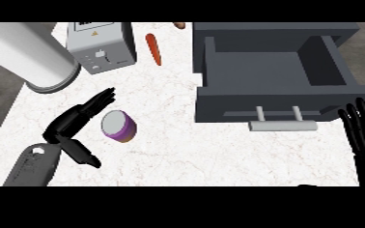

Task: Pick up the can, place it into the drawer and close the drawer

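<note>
Left hand point(68, 128) sits low on the bench point(214, 159), fingers point(96, 104) straight and thumb spread, holding nothing, just left of the can point(118, 125). That can stands upright, well apart from the open drawer point(271, 79). Right hand point(354, 125) rests at the right edge, fingers straight.

Kitchen: marble counter point(214, 154), toaster point(102, 46), carrot point(153, 49)

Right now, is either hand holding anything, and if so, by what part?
Nothing is held. The left hand is open beside the can, fingers straight, not closed on it. The right hand rests open at the right edge.
</note>
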You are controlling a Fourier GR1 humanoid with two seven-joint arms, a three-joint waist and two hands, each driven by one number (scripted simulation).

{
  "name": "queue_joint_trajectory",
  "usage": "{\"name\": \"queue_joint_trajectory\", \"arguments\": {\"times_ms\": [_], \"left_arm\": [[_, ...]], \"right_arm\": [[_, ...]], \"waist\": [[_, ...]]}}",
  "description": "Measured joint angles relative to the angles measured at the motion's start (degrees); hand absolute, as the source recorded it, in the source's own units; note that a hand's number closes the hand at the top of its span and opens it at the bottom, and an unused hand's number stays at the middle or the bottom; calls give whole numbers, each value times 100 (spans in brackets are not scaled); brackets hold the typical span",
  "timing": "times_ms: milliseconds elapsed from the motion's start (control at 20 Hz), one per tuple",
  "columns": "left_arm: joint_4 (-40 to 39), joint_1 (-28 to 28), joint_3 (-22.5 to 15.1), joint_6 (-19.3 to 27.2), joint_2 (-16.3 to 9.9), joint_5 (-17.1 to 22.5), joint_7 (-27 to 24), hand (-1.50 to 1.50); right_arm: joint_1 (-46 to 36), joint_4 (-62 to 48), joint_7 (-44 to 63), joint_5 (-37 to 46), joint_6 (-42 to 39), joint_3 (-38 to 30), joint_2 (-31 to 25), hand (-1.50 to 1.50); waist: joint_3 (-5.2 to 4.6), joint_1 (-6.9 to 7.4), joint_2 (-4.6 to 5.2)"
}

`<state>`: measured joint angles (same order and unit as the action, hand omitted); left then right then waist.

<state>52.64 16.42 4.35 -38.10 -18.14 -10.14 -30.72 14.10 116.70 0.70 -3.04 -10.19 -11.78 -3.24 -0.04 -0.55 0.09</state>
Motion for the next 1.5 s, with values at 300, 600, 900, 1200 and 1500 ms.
{"name": "queue_joint_trajectory", "arguments": {"times_ms": [300, 600, 900, 1200, 1500], "left_arm": [[-819, 389, -115, 259, -109, -195, -388, -150], [-1508, 600, -193, 436, -207, -302, -703, -150], [-2097, 838, -345, 684, -76, -442, -1008, -150], [-2551, 1063, -409, 843, -19, -494, -1221, -150], [-2894, 1392, -412, 918, 119, -487, -1235, -150]], "right_arm": [[-183, 85, 183, 212, 191, 154, 102, -150], [-92, 142, 176, 107, 73, 71, 61, -150], [-31, 306, 255, 47, 32, 51, 69, -150], [1, 234, 137, -58, -51, -63, 57, -150], [90, 513, 340, -90, -50, -53, 81, -150]], "waist": [[-2, -1, 2], [-1, -13, 5], [-3, -35, 11], [-4, -37, 12], [-3, -41, 11]]}}
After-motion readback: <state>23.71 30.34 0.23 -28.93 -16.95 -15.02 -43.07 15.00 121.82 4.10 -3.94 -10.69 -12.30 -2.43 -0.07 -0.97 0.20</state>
